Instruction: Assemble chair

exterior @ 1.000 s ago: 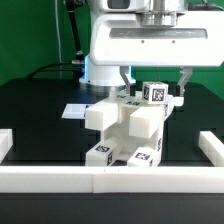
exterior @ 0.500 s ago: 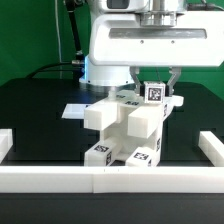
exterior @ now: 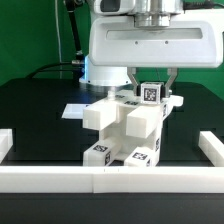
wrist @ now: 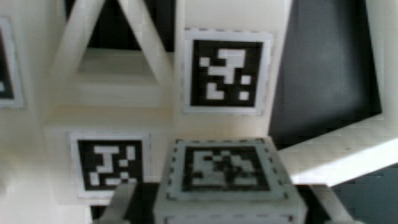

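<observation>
— Chair (exterior: pixel 125 132) first: where does it stand from the jaws?
— Mostly beneath them. It is a part-built white chair on the black table (exterior: pixel 40 120). The gripper (exterior: pixel 153 87) hangs straight above the chair's upper corner, on the exterior view's right.
— And the piece in play?
— A small tagged block (exterior: pixel 150 94), right between the jaws at the top of the chair. One tag faces the exterior camera and another faces up into the wrist camera.
— Are the jaws spread?
— No. The fingers (exterior: pixel 170 80) lie against opposite sides of the block, and I find no gap in either view. I judge them pinched on it.
— Its long axis?
— Hard to call. What shows looks nearly cubic, but the lower part is hidden, so I cannot tell whether it runs longer downward.
— Seated or loose?
— Its underside appears to touch the white part below the jaws. I cannot tell whether it is pegged in.
— So what does the coming move turn on?
— The vertical line: block in the jaws, chair body directly under it. A lift or a press would run along that line. A sideways drag would probably lever on the chair.
</observation>
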Controlling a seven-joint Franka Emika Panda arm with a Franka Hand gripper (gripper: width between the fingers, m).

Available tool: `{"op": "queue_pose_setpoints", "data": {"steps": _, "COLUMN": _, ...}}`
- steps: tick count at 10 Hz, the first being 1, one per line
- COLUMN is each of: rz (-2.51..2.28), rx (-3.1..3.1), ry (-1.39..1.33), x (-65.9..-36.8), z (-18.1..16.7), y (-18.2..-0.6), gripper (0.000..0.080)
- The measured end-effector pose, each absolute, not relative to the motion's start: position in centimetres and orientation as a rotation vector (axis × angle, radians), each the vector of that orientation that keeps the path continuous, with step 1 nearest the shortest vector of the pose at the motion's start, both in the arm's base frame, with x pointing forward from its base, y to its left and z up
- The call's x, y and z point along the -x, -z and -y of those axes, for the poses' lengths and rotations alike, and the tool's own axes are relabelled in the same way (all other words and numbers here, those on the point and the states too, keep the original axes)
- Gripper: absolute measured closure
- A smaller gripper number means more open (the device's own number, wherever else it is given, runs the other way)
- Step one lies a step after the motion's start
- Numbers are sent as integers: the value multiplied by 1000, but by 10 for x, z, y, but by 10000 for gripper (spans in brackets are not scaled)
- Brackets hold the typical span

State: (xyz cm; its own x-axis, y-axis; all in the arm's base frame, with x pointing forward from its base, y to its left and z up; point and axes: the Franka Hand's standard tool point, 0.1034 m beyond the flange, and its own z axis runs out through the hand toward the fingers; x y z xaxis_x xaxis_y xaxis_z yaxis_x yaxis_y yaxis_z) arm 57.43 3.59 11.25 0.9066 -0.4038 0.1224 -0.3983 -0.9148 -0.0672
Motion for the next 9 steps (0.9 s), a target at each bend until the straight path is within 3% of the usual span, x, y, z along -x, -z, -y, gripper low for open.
{"op": "queue_pose_setpoints", "data": {"steps": 9, "rz": -1719, "rx": 2503, "ry": 152, "x": -573, "z": -41, "y": -112, "gripper": 528}}
